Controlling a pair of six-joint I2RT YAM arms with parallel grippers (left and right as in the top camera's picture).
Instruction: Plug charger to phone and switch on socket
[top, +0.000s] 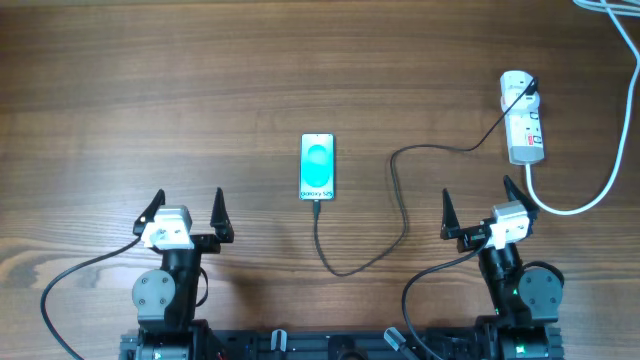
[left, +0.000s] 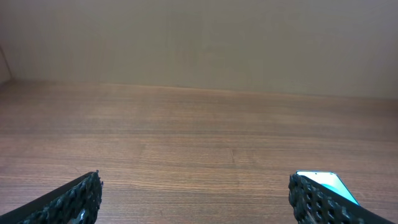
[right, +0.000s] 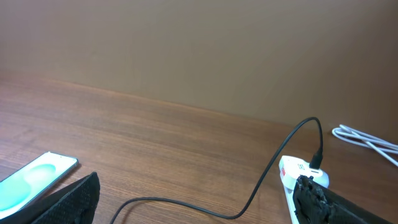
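The phone lies flat at the table's middle, its cyan screen lit. The thin black charger cable runs from the phone's near end in a loop to the white socket strip at the far right, where its other end is plugged in. The phone also shows in the left wrist view and the right wrist view; the socket and the cable show in the right wrist view. My left gripper and right gripper are both open and empty near the front edge.
A thick white lead runs from the socket's near end up the right side to the far right corner. It also shows in the right wrist view. Thicker black robot cables lie at the front by the arm bases.
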